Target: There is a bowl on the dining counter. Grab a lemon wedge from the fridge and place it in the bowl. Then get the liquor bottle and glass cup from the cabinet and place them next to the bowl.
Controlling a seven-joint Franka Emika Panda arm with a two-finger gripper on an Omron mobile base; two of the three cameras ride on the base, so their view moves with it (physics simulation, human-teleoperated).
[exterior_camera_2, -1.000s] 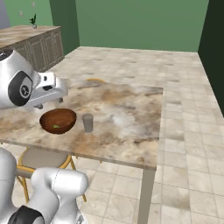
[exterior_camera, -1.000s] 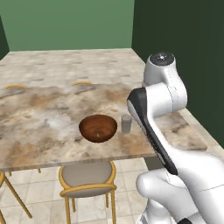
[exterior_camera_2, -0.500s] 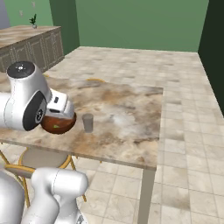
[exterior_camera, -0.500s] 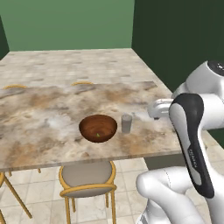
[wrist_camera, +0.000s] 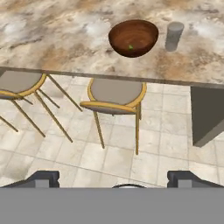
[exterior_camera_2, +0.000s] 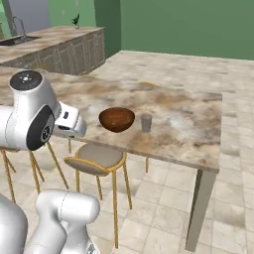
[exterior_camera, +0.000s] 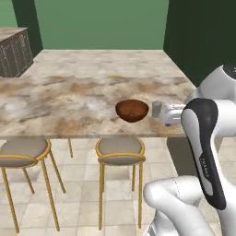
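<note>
Pincer spread wide, nothing between the two dark tips at the bottom corners of the hand view; it hangs over tiled floor, short of the surface edge. In the left base view the arm's white wrist end sits at centre right, level with the surface top, just right of the glass cup; whether it touches the surface cannot be told. In the right base view the wrist block is at left centre, pointing toward the bowl, apart from it.

Bowl sits near the front edge of the dining counter, centre of the left base view. Hand view shows a small green speck inside the bowl; too small to identify. Cup stands upright just right of the bowl, not touching, in the hand view too.

Two stools tucked under the front edge, one directly below the bowl, the other at lower left. Grey support panel drops below the surface at the right of the hand view. Open slab on the bowl's left and behind it.

Fingertips in view near the frame bottom. Beige worktop with cabinets at upper left of the right base view.
</note>
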